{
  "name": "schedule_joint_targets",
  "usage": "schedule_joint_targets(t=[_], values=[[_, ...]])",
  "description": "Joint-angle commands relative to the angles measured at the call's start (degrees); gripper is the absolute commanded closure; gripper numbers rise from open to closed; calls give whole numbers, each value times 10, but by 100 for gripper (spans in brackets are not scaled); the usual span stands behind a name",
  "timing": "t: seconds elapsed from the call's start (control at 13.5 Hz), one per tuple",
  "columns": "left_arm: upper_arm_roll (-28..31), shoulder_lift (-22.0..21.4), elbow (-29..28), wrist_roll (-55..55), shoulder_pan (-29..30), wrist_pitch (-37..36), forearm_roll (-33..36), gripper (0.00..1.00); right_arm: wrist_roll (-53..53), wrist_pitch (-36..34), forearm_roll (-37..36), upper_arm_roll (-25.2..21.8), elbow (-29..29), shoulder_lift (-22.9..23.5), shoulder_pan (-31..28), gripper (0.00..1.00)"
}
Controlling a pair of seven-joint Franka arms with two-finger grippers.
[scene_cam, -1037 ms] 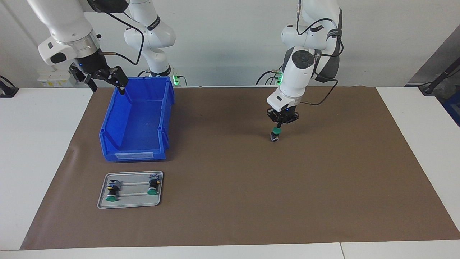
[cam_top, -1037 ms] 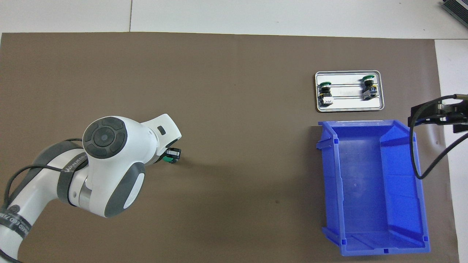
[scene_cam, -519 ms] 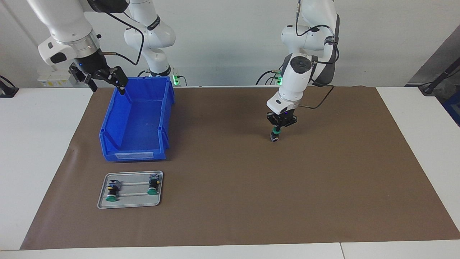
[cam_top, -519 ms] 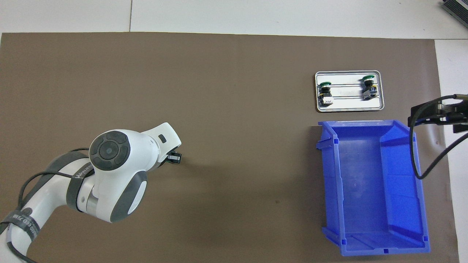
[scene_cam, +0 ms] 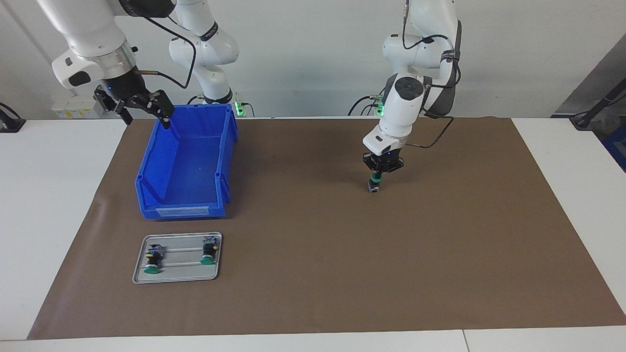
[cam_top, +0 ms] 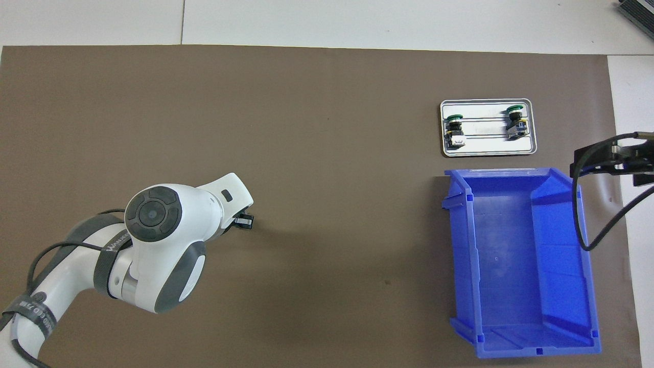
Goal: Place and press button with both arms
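my left gripper [scene_cam: 379, 176] points straight down over the brown mat [scene_cam: 342, 234], toward the left arm's end of the table from the blue bin [scene_cam: 188, 164] and well apart from it. its fingertips are together, not clamped around anything, and they bear down on the green cap of the button [scene_cam: 374, 185]. the button stands upright on the mat directly under them, cap on top, dark body below, base on the mat. in the overhead view my left wrist housing covers most of it; only a small dark part of the gripper [cam_top: 246, 221] shows at the housing's edge.

my right gripper [scene_cam: 142, 110] waits in the air at the bin's end nearest the tray, on the right arm's end of the table. its fingers [scene_cam: 165, 110] stand apart and hold nothing. in the overhead view only part of that gripper [cam_top: 610, 159] shows, just beside the bin's rim [cam_top: 575, 184].

the bin sits on the mat with its inside bare. a metal tray [scene_cam: 142, 276] lies on the mat just beside the bin, farther from the robots than it. two more green-capped switches lie on their sides in the tray, one [scene_cam: 153, 259] toward the right arm's end, the other [scene_cam: 209, 253] toward the left arm's end, apart from each other, neither near a gripper.
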Motion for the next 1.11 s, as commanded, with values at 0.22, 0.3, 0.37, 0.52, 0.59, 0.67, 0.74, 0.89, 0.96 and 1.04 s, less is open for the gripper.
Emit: schedule_joint_targets(t=[0.22, 0.3, 0.37, 0.52, 0.59, 0.67, 0.74, 0.89, 0.96, 1.04], values=[[7, 8, -11, -13, -14, 18, 11, 100, -17, -5, 13, 0, -5, -5, -4, 0], [7, 6, 0, -13, -13, 2, 11, 100, -17, -5, 13, 0, -5, -5, -4, 0], [8, 3, 20, -13, -13, -28, 11, 100, -17, -5, 13, 0, -5, -5, -4, 0], [9, -1, 77, -9, -6, -108, 11, 100, -17, -5, 13, 0, -5, -5, -4, 0], [11, -3, 98, -7, 0, -132, 11, 100, -17, -5, 13, 0, -5, -5, -4, 0], [12, -4, 116, -6, 10, -147, 11, 100, -17, -5, 13, 0, -5, -5, -4, 0], [12, -7, 139, 7, 28, -169, 11, 63, -17, -5, 13, 0, -5, -5, -4, 0], [12, -21, 170, 38, 62, -205, 11, 0, -17, -5, 13, 0, -5, -5, -4, 0], [12, -26, 192, 45, 86, -233, 10, 0, -17, -5, 13, 0, -5, -5, -4, 0], [12, -28, 222, 66, 105, -267, 10, 0, -17, -5, 13, 0, -5, -5, -4, 0]])
